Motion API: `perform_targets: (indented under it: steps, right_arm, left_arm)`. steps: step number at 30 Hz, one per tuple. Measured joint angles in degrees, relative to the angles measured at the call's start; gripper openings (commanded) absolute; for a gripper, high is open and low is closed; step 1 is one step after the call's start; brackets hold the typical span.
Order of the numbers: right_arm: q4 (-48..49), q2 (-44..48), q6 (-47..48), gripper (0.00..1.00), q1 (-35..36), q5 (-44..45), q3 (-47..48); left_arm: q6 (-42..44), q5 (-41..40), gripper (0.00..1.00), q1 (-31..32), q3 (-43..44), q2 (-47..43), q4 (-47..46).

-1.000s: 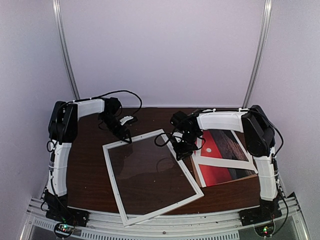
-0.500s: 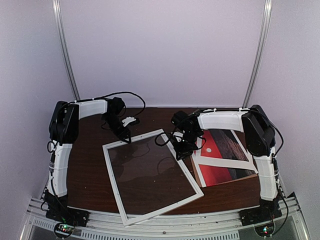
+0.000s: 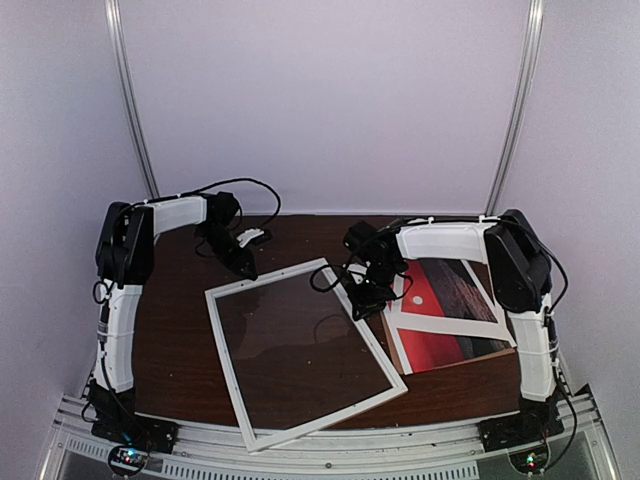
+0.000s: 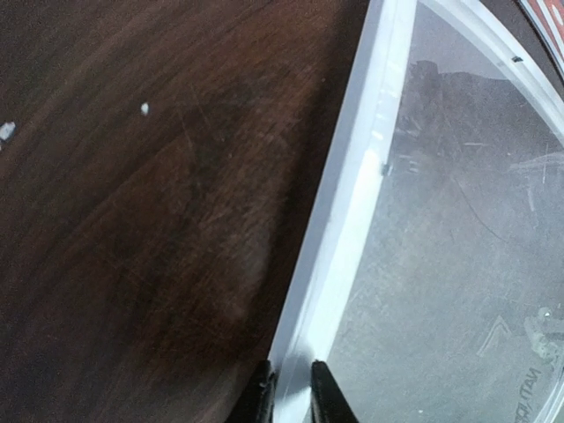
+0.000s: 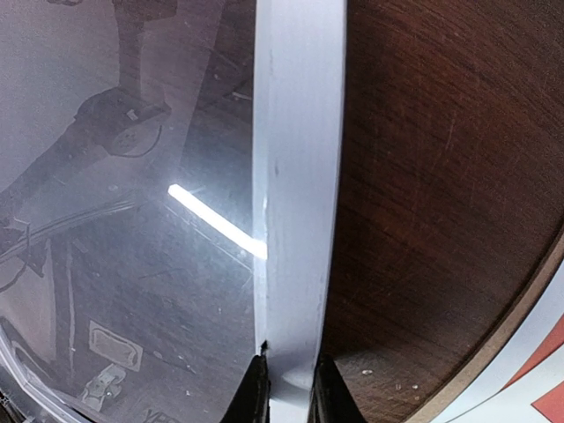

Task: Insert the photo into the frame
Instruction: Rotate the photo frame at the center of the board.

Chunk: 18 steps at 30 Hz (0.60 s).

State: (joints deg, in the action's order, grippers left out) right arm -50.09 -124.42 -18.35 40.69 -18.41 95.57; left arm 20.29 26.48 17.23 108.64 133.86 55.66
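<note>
No brand or readable text anywhere. The clear pane (image 4: 458,264) has faint print at its lower right in the left wrist view, and the right wrist view shows a small sticker (image 5: 110,345). Both are too blurred to read.

The frame (image 3: 300,345) lies flat mid-table (image 3: 175,330), rotated. Its long axis runs far to near, with the near end swung toward the right arm. The short far edge slopes up to the right, and the near-left corner reaches the table's front edge.

Left gripper (image 3: 247,270) is on the frame's far short edge, close to the far-left corner. In its wrist view the fingertips (image 4: 264,395) sit tight on both sides of the white rail, so it's clamped on the frame.

Right gripper (image 3: 364,302) is on the long right-hand rail, toward its far end. Fingertips (image 5: 255,388) pinch the rail from both sides, so that one is clamped too.

The photo (image 3: 435,345) is off to the right, just beside the frame and not in it. It's red with a dark band on its far-right side, and its long axis runs roughly far to near. White mat (image 3: 455,327) strips cross over it, a brown board (image 5: 486,345) edge shows beside it, and the right arm hides part of it. Can't tell if the frame's near-right corner overlaps that stack.
</note>
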Motion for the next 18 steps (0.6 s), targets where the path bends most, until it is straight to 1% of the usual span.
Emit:
perform_targets:
  steps: [2, 5, 18]
  right_arm:
    - [0.3, 0.1, 0.0, 0.08, 0.0, -0.1, -0.3]
    - [0.5, 0.2, 0.0, 0.08, -0.1, -0.3, -0.5]
    - [1.2, 0.5, 0.0, 0.08, -0.3, -0.7, -1.1]
  left_arm:
    - [0.2, 0.2, 0.05, -0.2, 0.9, 0.3, 0.2]
    - [0.1, 0.4, 0.0, -0.3, 1.6, 0.6, 0.2]
    - [-0.3, 0.4, 0.0, -1.3, 4.7, 2.1, 1.9]
